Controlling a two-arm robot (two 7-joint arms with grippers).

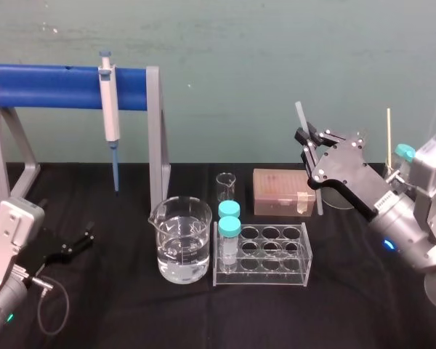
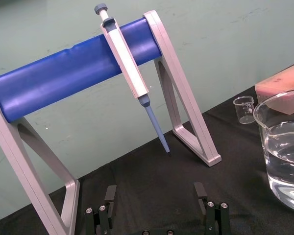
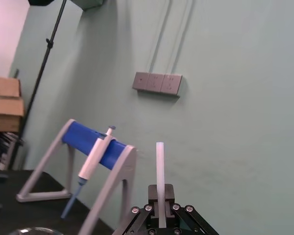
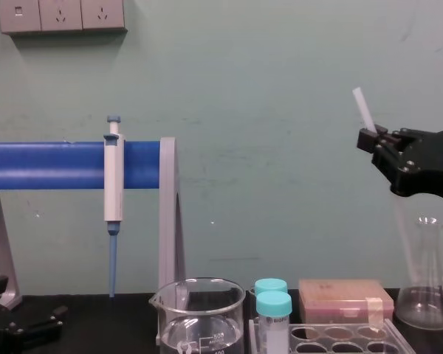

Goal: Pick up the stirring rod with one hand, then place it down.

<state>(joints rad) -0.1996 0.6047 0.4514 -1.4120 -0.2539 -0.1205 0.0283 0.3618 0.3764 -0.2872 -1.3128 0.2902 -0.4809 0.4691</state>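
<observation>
The stirring rod [image 1: 300, 115], thin and translucent white, hangs nearly upright in the air at the right, above the table. My right gripper [image 1: 304, 138] is shut on it near its upper end, so a short piece sticks up above the fingers and the longer part runs down behind the gripper towards the pink box. In the right wrist view the stirring rod [image 3: 159, 164] rises straight out of the closed right gripper [image 3: 160, 193]. The chest view shows the stirring rod's [image 4: 362, 103] top tilted above the right gripper [image 4: 369, 139]. My left gripper [image 1: 83, 238] rests low at the table's left, open, with nothing between its fingers [image 2: 110, 196].
A blue-barred stand [image 1: 65, 86] holds a white-and-blue pipette [image 1: 110, 109] at the back left. In the middle stand a water-filled beaker [image 1: 180, 240], a small beaker [image 1: 226, 186], a clear tube rack [image 1: 272, 254] with two teal-capped tubes, and a pink box [image 1: 280, 192]. A conical flask [image 4: 427, 287] stands at the right.
</observation>
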